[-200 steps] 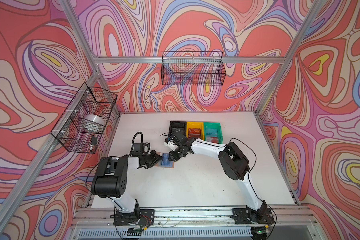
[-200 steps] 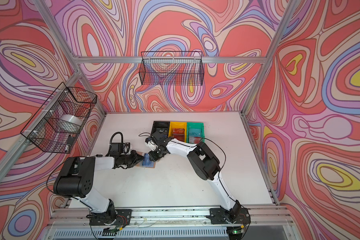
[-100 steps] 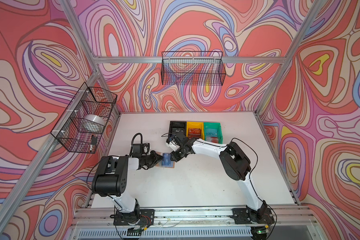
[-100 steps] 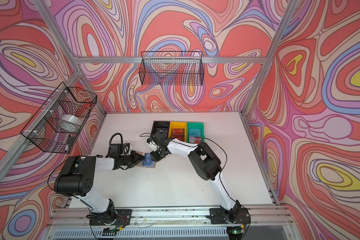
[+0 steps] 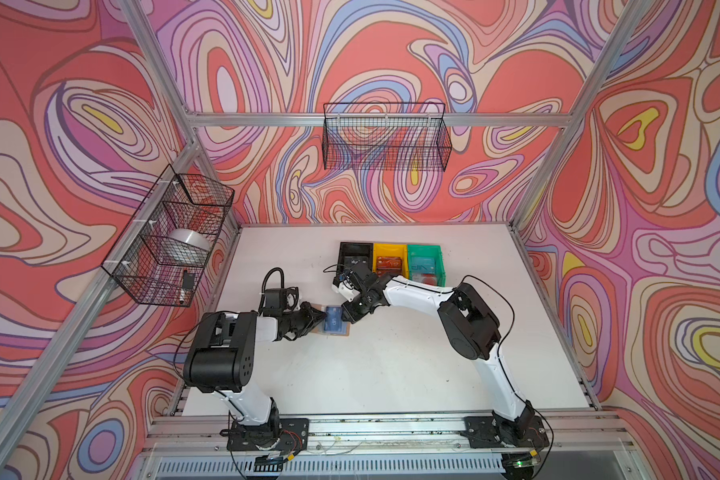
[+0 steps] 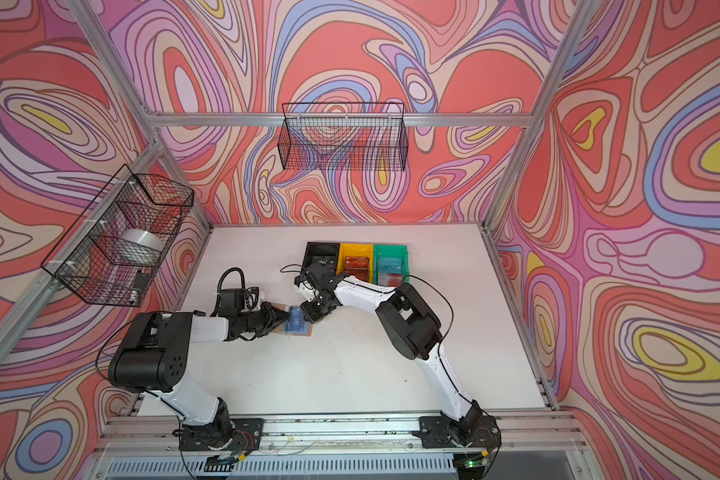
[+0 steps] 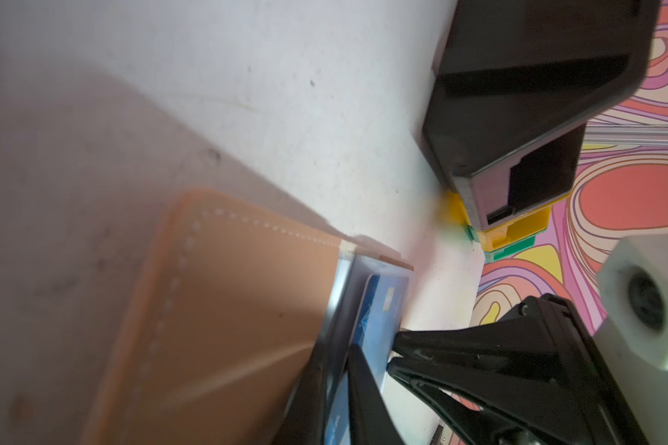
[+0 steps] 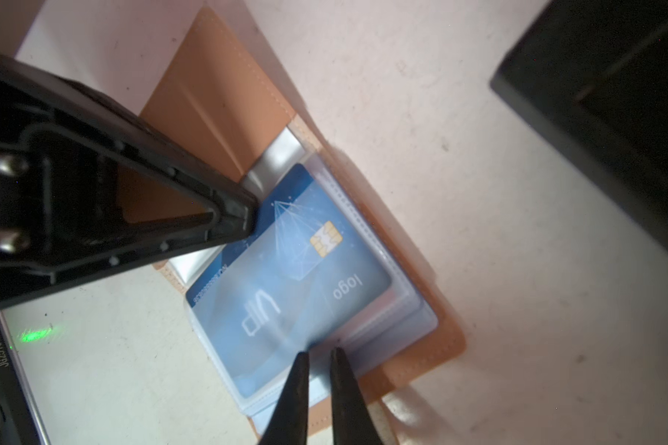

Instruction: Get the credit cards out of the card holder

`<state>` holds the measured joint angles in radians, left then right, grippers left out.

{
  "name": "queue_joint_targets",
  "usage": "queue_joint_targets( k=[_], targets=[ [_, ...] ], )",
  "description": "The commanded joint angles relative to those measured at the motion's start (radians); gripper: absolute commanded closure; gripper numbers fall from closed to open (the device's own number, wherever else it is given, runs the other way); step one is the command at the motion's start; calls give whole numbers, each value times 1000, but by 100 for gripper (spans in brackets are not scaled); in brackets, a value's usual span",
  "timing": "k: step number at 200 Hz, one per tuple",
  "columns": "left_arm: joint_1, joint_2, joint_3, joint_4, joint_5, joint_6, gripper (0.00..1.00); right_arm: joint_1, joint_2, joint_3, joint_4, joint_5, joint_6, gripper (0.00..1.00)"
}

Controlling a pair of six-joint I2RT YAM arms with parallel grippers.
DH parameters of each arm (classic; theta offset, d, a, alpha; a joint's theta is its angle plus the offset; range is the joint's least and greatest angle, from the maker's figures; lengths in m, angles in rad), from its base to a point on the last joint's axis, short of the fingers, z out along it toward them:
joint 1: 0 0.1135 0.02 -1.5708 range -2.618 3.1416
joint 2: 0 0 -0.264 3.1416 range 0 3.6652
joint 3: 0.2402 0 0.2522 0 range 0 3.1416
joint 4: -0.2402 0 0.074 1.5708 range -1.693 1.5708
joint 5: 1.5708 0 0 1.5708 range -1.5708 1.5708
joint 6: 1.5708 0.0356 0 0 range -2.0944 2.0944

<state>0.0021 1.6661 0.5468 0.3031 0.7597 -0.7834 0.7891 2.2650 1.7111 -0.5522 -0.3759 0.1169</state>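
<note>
**Blue card (image 8: pixel 286 277) pinched, but the card holder (image 8: pixel 216 100) may tag along**

Tan leather lies open on the white table (image 5: pixel 371 374), a little short of the black bin (image 5: pixel 352 248). Its top clear sleeve (image 8: pixel 411 308) carries the card, one edge poking past the plastic. The left claw (image 8: pixel 247 217) is pinched nearly closed on that bared edge. The right claw (image 8: pixel 320 358), jaws almost together, has its tips on the sleeve stack's opposite edge; I can't tell whether it nips plastic or only presses. If that hold-down is weak, I'd expect the whole holder to slide with the pull. A thin bite on slick plastic could slip off, and a tilted pull might jam a corner in the sleeve.
</note>
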Motion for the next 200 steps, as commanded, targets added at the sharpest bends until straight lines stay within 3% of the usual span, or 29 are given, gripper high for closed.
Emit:
queue_joint_targets(
  k=[1, 72, 115, 200],
  targets=[
    [3, 21, -21, -4, 18, -11, 84, 2, 69, -16, -54, 18, -1, 85],
    [5, 16, -22, -8, 23, 1, 81, 1, 85, 1, -62, -14, -2, 85],
    [7, 6, -22, -13, 26, 9, 70, 2, 86, 1, -68, -12, -3, 85],
    [18, 14, -21, -18, 30, 12, 78, 2, 90, -1, -74, -11, -5, 85]
  ],
)
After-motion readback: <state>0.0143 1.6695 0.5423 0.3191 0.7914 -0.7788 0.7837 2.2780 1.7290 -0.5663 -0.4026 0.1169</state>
